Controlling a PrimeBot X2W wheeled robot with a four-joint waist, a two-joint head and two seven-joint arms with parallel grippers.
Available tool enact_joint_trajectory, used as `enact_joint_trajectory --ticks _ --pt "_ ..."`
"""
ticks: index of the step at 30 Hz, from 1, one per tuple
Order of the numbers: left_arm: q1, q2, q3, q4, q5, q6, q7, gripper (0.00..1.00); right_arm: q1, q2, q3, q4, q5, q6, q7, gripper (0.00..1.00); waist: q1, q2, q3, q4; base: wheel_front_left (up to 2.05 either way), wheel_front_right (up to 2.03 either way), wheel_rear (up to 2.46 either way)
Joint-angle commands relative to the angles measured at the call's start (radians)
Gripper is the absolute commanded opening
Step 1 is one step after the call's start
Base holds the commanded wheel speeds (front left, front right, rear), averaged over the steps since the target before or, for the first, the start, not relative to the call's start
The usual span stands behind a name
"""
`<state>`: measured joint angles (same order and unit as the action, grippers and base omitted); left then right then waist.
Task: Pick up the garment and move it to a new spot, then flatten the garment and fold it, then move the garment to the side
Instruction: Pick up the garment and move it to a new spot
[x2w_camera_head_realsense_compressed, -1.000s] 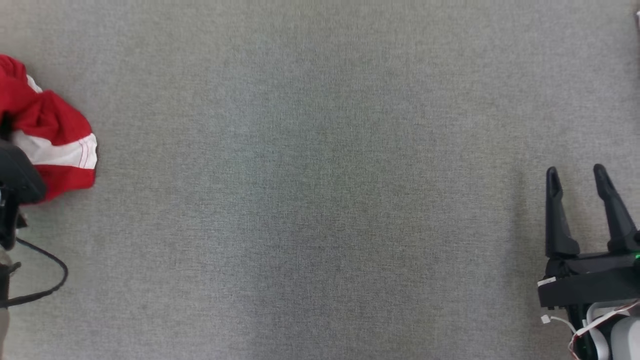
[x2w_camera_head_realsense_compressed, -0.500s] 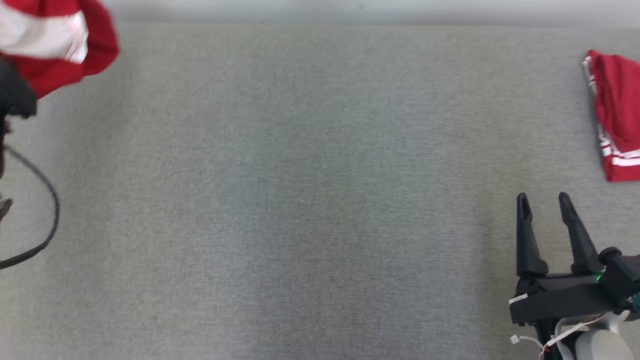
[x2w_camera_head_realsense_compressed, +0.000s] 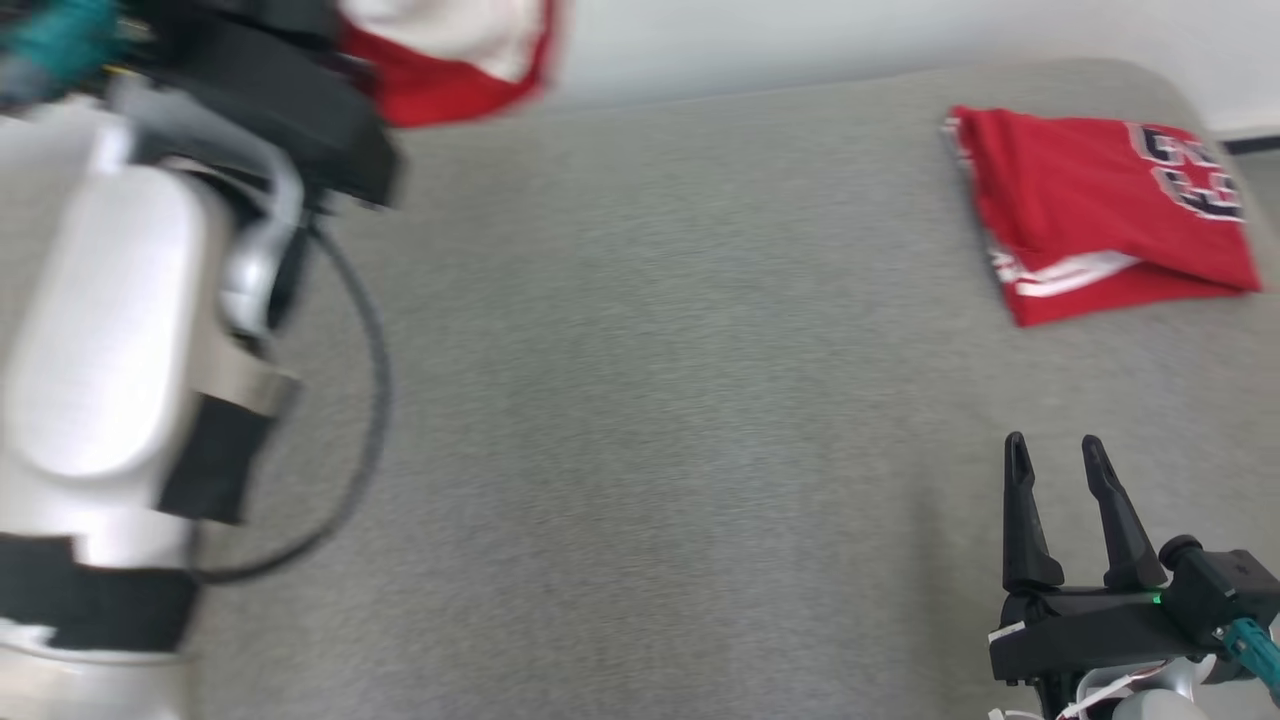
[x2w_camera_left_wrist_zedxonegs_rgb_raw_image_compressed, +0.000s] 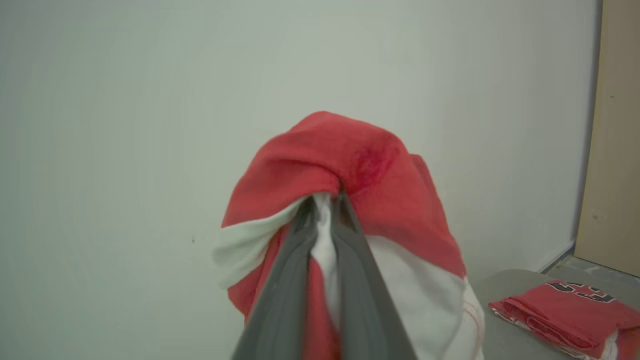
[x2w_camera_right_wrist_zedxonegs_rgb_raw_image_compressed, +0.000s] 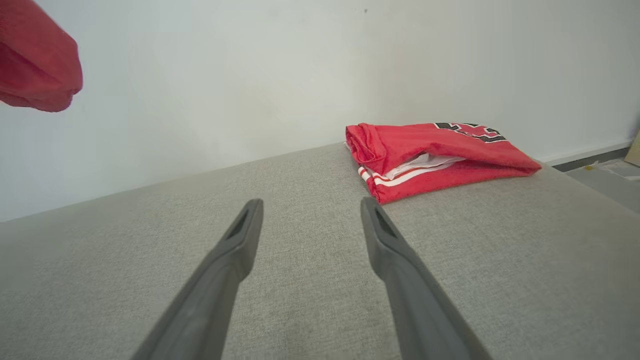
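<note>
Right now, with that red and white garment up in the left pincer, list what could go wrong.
The left pincer is shut on a narrow pinch of the crumpled red and white garment; the hanging bulk might slip free.
Laid down bunched on the grey fabric surface, it may be hard to flatten.
Spread too far right, it could disturb the folded red jersey.
</note>
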<state>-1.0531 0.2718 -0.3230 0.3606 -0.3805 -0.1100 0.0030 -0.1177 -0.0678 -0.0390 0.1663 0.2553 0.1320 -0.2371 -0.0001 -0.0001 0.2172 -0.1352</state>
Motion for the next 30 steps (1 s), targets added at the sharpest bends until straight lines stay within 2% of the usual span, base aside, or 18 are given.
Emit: enact_joint_trajectory --ticks 1,6,11,17,26,28,30 --pt "0.025 -0.022 -0.013 -0.019 -0.014 0.007 0.008 0.0 0.009 0.005 -0.001 0.005 0.008 -0.003 -0.007 1.0 0.0001 0.0001 -0.024 -0.085 0.0 0.0 0.0" --pt "0.079 -0.111 -0.065 -0.049 -0.027 0.023 0.016 0.0 0.012 0.009 -0.001 0.015 0.013 -0.003 -0.018 1.0 0.0001 0.0001 -0.013 -0.116 0.0 0.0 0.0" --pt "0.174 -0.165 -0.114 -0.026 -0.046 0.035 -0.006 0.0 0.008 0.012 -0.003 0.024 0.015 -0.003 -0.022 1.0 0.0001 0.0001 -0.006 -0.117 0.0 0.0 0.0" --pt "0.335 -0.19 -0.152 0.036 -0.073 0.056 -0.06 0.0 0.005 0.013 0.005 0.034 0.014 -0.003 -0.027 1.0 0.0001 0.0001 -0.008 -0.093 0.0 0.0 0.0" --pt "0.539 -0.208 -0.214 0.172 -0.102 0.058 -0.132 0.01 0.002 0.011 0.025 0.054 0.009 -0.003 -0.027 1.0 0.0001 0.0001 -0.029 -0.058 0.0 0.0 0.0" --pt "0.552 -0.213 -0.241 0.197 -0.096 0.053 -0.147 1.0 0.002 0.005 0.031 0.058 0.011 -0.003 -0.027 1.0 0.0001 0.0001 -0.039 -0.051 0.0 0.0 0.0" --pt "0.552 -0.217 -0.262 0.205 -0.104 0.041 -0.179 1.0 0.004 0.0 0.031 0.061 0.011 -0.003 -0.028 1.0 0.0001 0.0001 -0.05 -0.041 0.0 0.0 0.0"
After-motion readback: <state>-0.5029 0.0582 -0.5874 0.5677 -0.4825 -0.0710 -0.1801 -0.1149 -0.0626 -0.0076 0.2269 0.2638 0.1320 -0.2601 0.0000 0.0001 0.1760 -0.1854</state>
